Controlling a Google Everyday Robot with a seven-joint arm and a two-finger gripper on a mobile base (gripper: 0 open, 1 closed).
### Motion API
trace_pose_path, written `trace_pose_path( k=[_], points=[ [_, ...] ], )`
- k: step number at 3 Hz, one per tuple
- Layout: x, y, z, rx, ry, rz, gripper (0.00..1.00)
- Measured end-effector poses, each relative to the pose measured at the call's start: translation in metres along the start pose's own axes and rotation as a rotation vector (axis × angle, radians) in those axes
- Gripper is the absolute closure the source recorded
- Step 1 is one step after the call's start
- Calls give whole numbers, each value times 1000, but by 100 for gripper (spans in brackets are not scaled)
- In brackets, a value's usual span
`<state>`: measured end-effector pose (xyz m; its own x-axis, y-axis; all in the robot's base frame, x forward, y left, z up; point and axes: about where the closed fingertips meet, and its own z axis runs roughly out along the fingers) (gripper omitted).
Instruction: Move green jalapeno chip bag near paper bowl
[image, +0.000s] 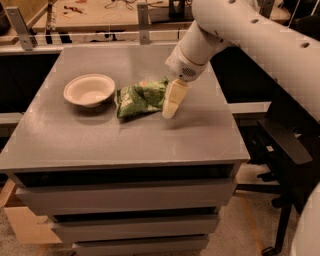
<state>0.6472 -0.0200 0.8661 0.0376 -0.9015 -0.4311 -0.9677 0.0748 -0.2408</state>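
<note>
The green jalapeno chip bag (139, 98) lies flat on the grey table (135, 135), near its middle. Its left end almost touches the paper bowl (89, 90), which sits upright just to the left. My gripper (169, 110) hangs from the white arm, pointing down at the bag's right edge, just beside the bag and close to the table top. The bag's right end is partly hidden behind the gripper.
The table is a low grey cabinet with drawers below. A metal rail (100, 36) and a cluttered workbench (100, 10) run behind it. A black chair (285, 150) stands to the right, and a cardboard box (20, 220) sits on the floor at the lower left.
</note>
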Motion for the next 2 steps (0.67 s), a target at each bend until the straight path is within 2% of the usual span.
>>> trace_pose_path(
  k=[2],
  points=[
    [70,-9,-94,152,69,112,0]
  ],
)
